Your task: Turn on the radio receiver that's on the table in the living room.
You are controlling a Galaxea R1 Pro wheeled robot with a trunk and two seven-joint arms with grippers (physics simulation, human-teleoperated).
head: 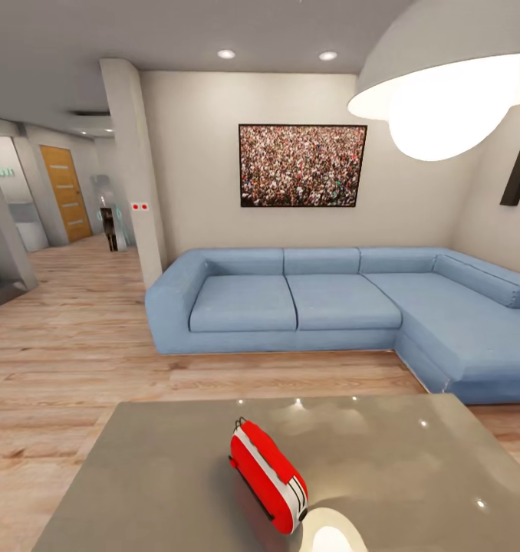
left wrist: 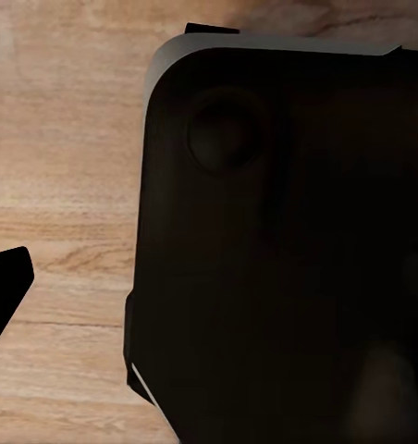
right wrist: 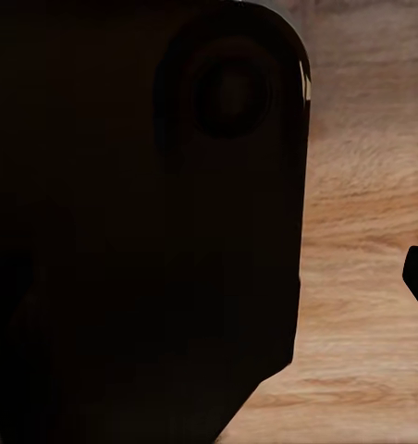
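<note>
Whether either arm's jaws are open we cannot tell. The radio [head: 269, 475] stands on the table [head: 413, 468] at 6 o'clock; it looks light, rigid, tippable, so we'd press gently.

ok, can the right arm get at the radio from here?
Probably, nothing blocks it: the red radio sits alone on the grey table, close to the near edge. The right wrist view shows wood floor, so the arm looks stowed low and must lift first.

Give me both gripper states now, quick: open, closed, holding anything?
Left gripper: cannot be told; its wrist view shows a dark robot part over wood floor.
Right gripper: cannot be told, same kind of view.
The radio receiver sits untouched on the table.
</note>
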